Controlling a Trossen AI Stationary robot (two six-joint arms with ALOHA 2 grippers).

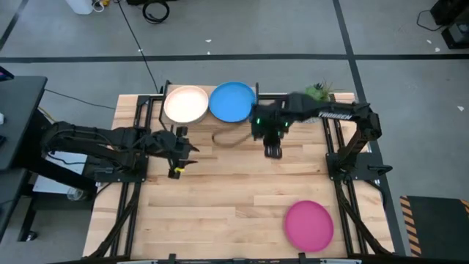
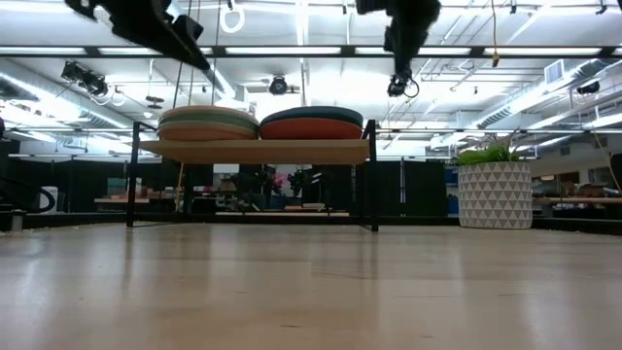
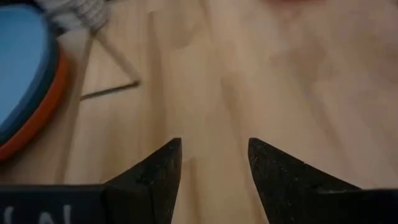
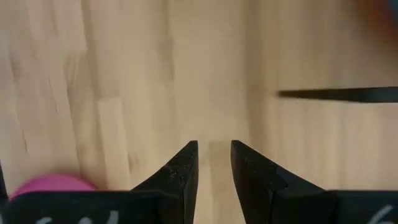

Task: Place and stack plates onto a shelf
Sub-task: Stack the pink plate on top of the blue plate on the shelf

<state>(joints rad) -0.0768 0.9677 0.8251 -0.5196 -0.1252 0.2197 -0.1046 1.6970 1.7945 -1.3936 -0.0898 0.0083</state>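
The magenta plate [image 1: 308, 224] near the counter's near right corner looks light, stiff; grip its rim. Both claws are empty, apart: right claw [image 1: 272, 152], left claw [image 1: 178, 171].

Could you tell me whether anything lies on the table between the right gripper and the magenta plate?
Nothing visible does. The right gripper hangs open and empty in front of the shelf, and the magenta plate lies alone near the table's front edge, with only bare wood between them.
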